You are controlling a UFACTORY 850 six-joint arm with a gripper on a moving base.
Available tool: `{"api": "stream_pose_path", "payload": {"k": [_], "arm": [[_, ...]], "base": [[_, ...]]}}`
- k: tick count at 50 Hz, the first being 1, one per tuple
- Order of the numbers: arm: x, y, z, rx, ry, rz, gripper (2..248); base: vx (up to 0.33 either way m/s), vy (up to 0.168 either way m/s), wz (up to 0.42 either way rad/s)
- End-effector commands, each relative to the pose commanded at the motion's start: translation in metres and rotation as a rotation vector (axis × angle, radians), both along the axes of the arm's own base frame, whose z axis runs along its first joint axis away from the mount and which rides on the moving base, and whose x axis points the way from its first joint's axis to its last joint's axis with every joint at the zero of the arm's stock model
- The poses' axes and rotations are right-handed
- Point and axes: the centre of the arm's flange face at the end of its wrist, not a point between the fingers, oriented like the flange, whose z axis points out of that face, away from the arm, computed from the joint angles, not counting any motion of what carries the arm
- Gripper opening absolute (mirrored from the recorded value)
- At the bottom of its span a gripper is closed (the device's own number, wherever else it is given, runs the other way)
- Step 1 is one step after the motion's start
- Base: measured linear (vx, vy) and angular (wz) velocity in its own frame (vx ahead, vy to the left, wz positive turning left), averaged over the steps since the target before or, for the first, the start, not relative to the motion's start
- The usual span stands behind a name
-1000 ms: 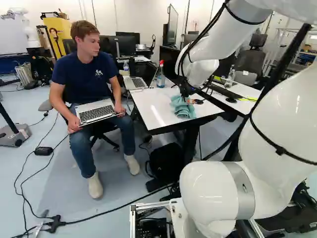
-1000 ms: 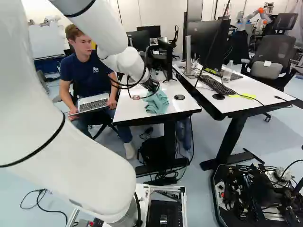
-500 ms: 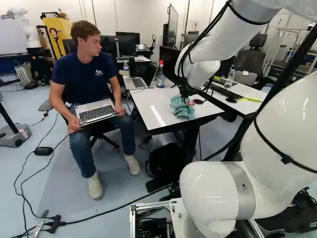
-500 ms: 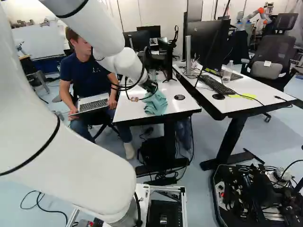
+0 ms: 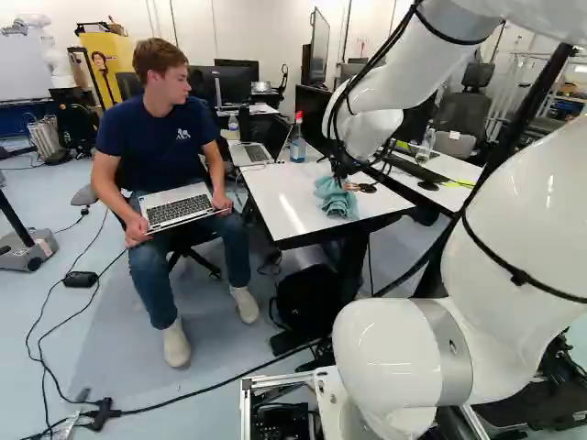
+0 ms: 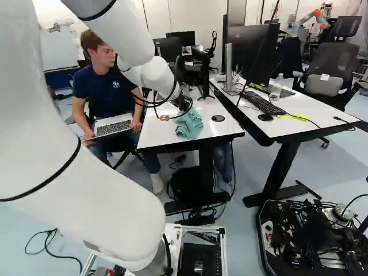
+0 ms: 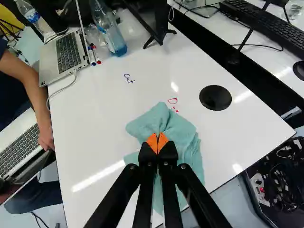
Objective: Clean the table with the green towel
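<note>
In the right base view my gripper (image 6: 185,106) is over the white table (image 6: 167,133), low at the green towel (image 6: 190,125). The wrist view shows the gripper (image 7: 157,142) with its orange pads together, shut on a pinched fold of the towel (image 7: 178,129). The crumpled cloth spreads around and under the fingers, lying on the table (image 7: 104,137). Small red marks (image 7: 173,101) show on the white surface just ahead of the towel, and blue writing (image 7: 128,78) farther ahead.
A bottle (image 7: 108,28), markers (image 7: 94,54) and an open laptop (image 7: 66,52) stand at the table's far side. A black round disc (image 7: 215,98) lies beside the towel. A seated person with a laptop (image 5: 179,209) is close to the table's side. Another robot (image 6: 305,20) stands far back.
The arm's links have swung a little and back. My gripper and the towel have stayed almost in place over the table. The base has not moved.
</note>
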Motion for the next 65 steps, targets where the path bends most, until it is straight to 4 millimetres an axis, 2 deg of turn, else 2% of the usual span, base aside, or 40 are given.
{"api": "stream_pose_path", "payload": {"k": [35,46,65], "arm": [[0.071,-0.008,0.001,0.0,-0.002,0.004,22],[0.086,-0.017,-0.001,0.0,-0.001,-0.012,22],[0.103,-0.03,-0.023,0.005,0.034,-0.029,22]], "base": [[0.0,0.0,0.0],[0.0,0.0,0.0],[0.0,0.0,0.0]]}}
